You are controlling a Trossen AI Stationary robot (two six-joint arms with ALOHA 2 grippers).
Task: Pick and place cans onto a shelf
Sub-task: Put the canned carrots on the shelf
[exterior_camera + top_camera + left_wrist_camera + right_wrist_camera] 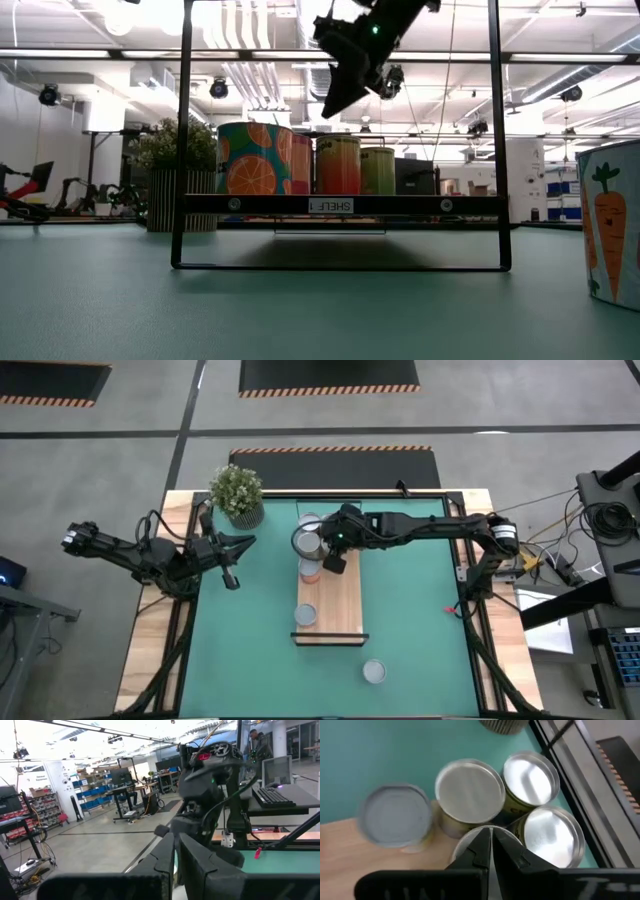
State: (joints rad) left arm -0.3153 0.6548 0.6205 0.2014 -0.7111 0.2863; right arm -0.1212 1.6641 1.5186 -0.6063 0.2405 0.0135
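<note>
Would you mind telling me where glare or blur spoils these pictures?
Right wrist view: bright glare on the silver can tops, and the can on the plank is smeared. Low view: ceiling lights flare behind the right gripper, and the carrot can is cut off by the edge. High view: even light.

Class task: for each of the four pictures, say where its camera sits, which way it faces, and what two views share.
High: overhead, facing down; both arms, shelf.
Low: at mat height, facing level; right gripper above the cans.
Left wrist: facing the room; shut left gripper.
Right wrist: facing down; shut right gripper.
High and low share the shelf.
</note>
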